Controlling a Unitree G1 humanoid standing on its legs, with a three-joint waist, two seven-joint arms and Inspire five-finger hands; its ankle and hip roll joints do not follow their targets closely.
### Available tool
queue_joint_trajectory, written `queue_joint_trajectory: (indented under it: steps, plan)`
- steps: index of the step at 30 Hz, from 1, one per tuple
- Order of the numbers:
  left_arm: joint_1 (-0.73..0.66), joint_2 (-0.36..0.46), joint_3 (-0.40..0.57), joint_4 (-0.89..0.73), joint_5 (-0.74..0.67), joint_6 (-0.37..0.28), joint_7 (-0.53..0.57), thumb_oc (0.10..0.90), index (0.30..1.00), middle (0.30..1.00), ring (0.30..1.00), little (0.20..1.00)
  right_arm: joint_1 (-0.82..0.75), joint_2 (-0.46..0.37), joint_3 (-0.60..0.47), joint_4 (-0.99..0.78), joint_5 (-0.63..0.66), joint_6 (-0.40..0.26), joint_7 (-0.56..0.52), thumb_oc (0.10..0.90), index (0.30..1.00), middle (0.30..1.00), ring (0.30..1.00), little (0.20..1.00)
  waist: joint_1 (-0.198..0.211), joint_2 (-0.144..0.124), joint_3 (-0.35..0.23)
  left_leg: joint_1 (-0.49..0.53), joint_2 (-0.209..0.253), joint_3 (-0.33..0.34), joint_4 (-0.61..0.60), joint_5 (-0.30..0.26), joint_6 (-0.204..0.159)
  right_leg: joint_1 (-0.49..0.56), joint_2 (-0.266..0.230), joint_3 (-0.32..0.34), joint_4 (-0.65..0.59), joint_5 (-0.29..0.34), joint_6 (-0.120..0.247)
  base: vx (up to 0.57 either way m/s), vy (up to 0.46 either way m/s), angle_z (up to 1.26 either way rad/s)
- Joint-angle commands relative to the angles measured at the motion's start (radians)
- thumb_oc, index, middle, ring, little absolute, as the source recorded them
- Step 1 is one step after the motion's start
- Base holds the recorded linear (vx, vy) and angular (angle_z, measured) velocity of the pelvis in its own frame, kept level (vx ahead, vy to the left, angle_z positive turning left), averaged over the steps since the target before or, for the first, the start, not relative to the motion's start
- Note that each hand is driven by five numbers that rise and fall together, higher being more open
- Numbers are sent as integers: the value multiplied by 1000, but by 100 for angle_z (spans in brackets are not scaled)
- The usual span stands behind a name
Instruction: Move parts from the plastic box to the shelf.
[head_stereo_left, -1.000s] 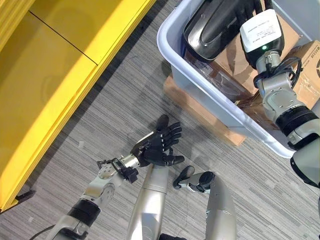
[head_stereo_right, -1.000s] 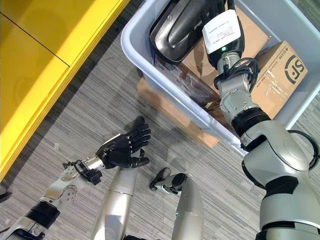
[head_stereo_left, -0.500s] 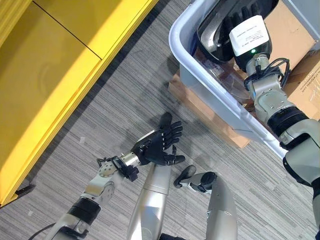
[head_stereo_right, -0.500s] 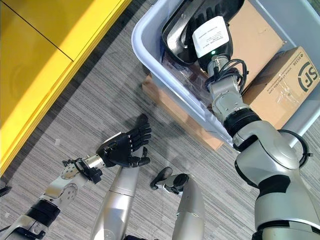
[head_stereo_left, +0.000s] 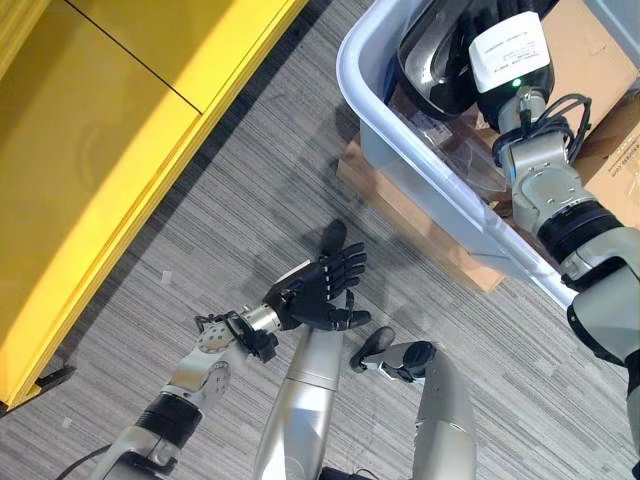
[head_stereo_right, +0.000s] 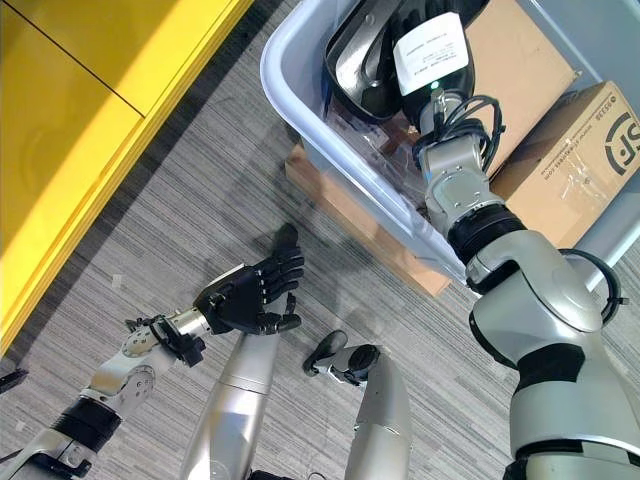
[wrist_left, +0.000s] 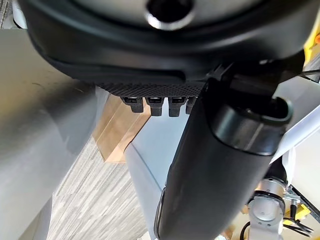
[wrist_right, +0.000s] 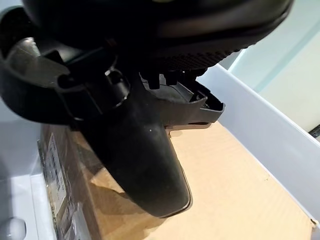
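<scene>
A large grey plastic box (head_stereo_left: 420, 150) stands on the floor at the upper right. A black moulded part (head_stereo_left: 435, 60) lies in its near left corner. My right hand (wrist_right: 140, 150) reaches into the box and rests against this black part (wrist_right: 195, 105), its thumb stretched out over brown cardboard. My left hand (head_stereo_left: 318, 290) hovers open above the carpet, left of the box, holding nothing. The yellow shelf (head_stereo_left: 90, 150) runs along the left.
The box also holds a closed cardboard carton (head_stereo_right: 520, 70), a printed carton (head_stereo_right: 570, 150) and clear plastic bags (head_stereo_left: 440, 135). A wooden board (head_stereo_left: 400, 210) lies under the box. Grey striped carpet separates shelf and box.
The view has shifted a little. My right hand has moved slightly toward the box's left corner, staying at the black part. The left hand holds its pose.
</scene>
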Motion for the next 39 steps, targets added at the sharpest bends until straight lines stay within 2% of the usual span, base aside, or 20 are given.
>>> queue_joint_trajectory:
  steps: [1,5,10,15,18,19,20,21,23,27,30,32,34,39]
  plan:
    - [-8,-86,-39,-83,-14,-25,-62,900,1000,1000,1000,1000,-28,-55,8,61,58,-29,-4,900,1000,1000,1000,1000,35,73,-12,-8,9,68,-87,-11,62,27,59,-35,92,64,-2,0,0,0]
    - [-6,-89,-39,-81,-14,-25,-61,900,1000,1000,1000,1000,-18,-53,-1,60,140,-26,-9,900,1000,1000,1000,1000,33,73,-12,-12,12,67,-92,-7,60,22,60,-35,91,64,-1,0,0,0]
    - [-12,-86,-41,-83,-14,-27,-52,900,1000,1000,1000,1000,-7,-42,-17,61,145,-42,7,900,1000,1000,1000,1000,33,71,-12,-20,12,61,-94,-8,61,12,64,-36,88,67,1,0,0,0]
    - [-15,-91,-39,-83,-34,-13,-59,900,1000,1000,1000,1000,-23,-35,-4,68,75,-46,31,900,1000,1000,1000,1000,34,79,-12,-29,7,60,-85,-10,61,4,61,-32,91,65,0,0,0,0]
    - [-11,-92,-37,-85,-33,-6,-64,900,1000,1000,1000,1000,-18,-39,2,66,78,-47,50,900,1000,1000,1000,1000,34,80,-12,-32,6,59,-86,-10,61,1,61,-32,90,66,1,3,10,0]
    - [-1,-89,-42,-97,-26,-8,-66,900,1000,1000,1000,1000,-11,-39,1,67,108,-43,50,645,643,643,643,643,35,86,-12,-37,7,55,-85,-7,60,-8,59,-30,98,65,-1,7,42,1]
    - [-1,-88,-44,-100,-30,-17,-60,900,1000,1000,1000,1000,-11,-34,1,73,114,-44,60,431,344,344,344,344,36,88,-12,-36,7,56,-86,-7,61,-9,58,-30,97,65,0,2,36,0]
    - [-2,-89,-43,-98,-28,-20,-58,900,1000,1000,1000,1000,-9,-31,3,76,124,-38,57,400,300,300,300,300,36,89,-12,-37,7,56,-84,-9,61,-9,57,-30,96,65,0,-2,17,-4]
    - [-27,-89,-49,-69,0,-23,-70,900,1000,1000,1000,1000,-16,-12,-18,100,215,6,13,400,300,300,300,300,36,91,-12,-40,8,56,-85,-9,61,-10,54,-30,95,67,2,-2,7,-2]
    - [-33,-89,-47,-87,-18,-21,-61,900,1000,1000,1000,1000,-14,-8,-40,112,243,-22,2,400,300,300,300,300,36,98,-12,-44,4,55,-87,-7,61,-13,53,-29,97,66,3,0,0,0]
    - [-36,-90,-51,-94,4,-16,-46,900,1000,1000,1000,1000,-9,-2,-45,114,226,-33,-11,400,300,300,300,300,37,99,-12,-46,4,54,-85,-8,61,-13,53,-29,101,65,2,0,0,0]
    - [-39,-81,-60,-82,55,-38,-34,900,1000,1000,1000,1000,-1,0,-53,111,238,-43,-34,400,300,300,300,300,35,98,-12,-43,5,53,-89,-6,61,-13,55,-28,103,66,4,0,0,0]
    - [-42,-86,-63,-72,40,-67,-29,900,1000,1000,1000,1000,5,12,-56,109,243,-46,-54,400,300,300,300,300,34,100,-12,-36,7,59,-93,-7,61,-8,59,-24,97,63,3,-7,-1,-2]
    - [-71,-98,-56,-60,40,-62,-28,900,1000,1000,1000,1000,49,31,-64,106,189,-71,-84,400,300,300,300,300,26,102,-12,-30,8,65,-93,-10,61,-7,56,-19,88,66,8,-13,-5,-2]
